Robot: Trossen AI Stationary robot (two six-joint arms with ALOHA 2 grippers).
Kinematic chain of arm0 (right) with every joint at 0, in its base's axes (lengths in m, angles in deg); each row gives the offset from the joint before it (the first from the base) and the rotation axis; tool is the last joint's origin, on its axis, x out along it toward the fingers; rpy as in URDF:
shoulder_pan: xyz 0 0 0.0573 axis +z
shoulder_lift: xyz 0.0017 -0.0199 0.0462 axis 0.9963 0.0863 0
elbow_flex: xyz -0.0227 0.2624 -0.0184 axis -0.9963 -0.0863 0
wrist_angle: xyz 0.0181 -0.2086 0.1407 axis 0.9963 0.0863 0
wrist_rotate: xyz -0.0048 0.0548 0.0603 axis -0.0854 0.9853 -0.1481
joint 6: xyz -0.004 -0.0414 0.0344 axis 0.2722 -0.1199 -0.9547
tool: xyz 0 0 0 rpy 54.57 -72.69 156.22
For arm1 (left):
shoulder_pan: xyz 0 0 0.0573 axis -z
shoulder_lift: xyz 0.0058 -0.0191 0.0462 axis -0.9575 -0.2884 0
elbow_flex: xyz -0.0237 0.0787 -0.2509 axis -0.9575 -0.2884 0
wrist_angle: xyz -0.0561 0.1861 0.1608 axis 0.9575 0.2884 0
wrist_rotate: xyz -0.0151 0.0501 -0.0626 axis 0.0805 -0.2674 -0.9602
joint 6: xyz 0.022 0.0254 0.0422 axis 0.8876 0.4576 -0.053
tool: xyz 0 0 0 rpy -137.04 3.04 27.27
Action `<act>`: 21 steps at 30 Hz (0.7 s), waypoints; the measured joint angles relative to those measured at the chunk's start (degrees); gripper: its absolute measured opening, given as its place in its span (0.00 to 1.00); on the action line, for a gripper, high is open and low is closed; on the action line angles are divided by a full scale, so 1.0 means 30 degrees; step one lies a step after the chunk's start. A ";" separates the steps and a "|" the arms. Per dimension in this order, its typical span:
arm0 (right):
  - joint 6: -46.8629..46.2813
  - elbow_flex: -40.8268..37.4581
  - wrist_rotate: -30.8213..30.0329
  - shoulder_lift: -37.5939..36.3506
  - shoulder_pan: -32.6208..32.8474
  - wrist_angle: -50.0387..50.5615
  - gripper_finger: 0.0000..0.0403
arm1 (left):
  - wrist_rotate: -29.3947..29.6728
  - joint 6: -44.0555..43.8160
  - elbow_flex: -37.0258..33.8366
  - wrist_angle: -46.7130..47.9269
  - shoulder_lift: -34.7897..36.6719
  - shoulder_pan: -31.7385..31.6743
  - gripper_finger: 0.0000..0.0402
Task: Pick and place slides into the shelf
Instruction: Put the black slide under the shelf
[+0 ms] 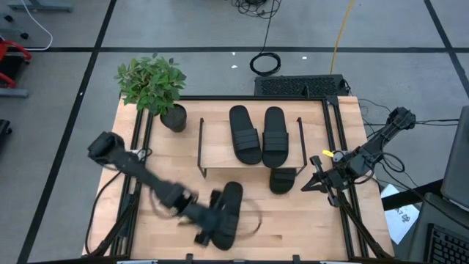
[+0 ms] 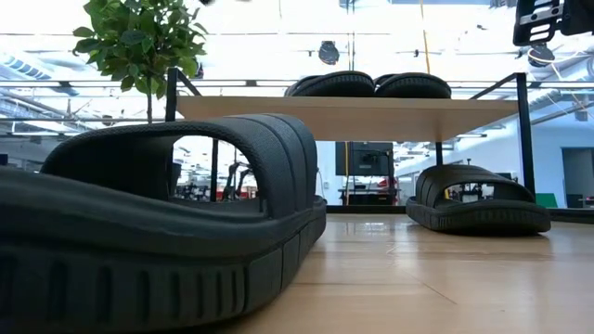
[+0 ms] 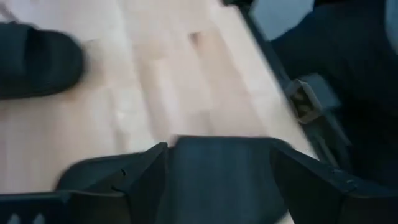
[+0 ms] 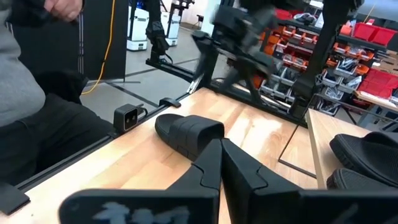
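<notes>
At the desk's [image 1: 176,158] near edge, the left end effector [image 1: 207,233] sits over the heel end of a slide [image 1: 228,213]; in the left wrist view its fingers [image 3: 124,177] are spread above the dark sole, not touching it. Farther back, a second slide [image 1: 283,179] lies on the desk, partly under the shelf's [image 1: 220,150] front edge. The right end effector [image 1: 314,176] hangs just beside it, fingers pressed together. Two more slides [image 1: 245,134] lie side by side on the shelf's top board. A potted plant [image 1: 154,84] stands at the far left corner.
</notes>
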 joint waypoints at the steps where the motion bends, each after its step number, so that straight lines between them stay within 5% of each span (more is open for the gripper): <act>1: 0.0004 0.0000 0.0000 0.0010 0.0000 0.0029 0.00 | 0.0857 -0.0177 0.0000 0.0038 -0.0024 0.0764 0.68; 10: 0.0091 0.0000 0.0000 0.0076 0.0003 -0.0017 0.00 | 1.1210 -0.1657 -0.0029 -0.1742 -0.1591 0.5802 0.56; 21: -0.0499 0.0000 0.0000 0.0069 0.0006 -0.0129 0.00 | 1.0099 -0.2984 -0.0035 -0.1922 -0.4202 0.5325 0.63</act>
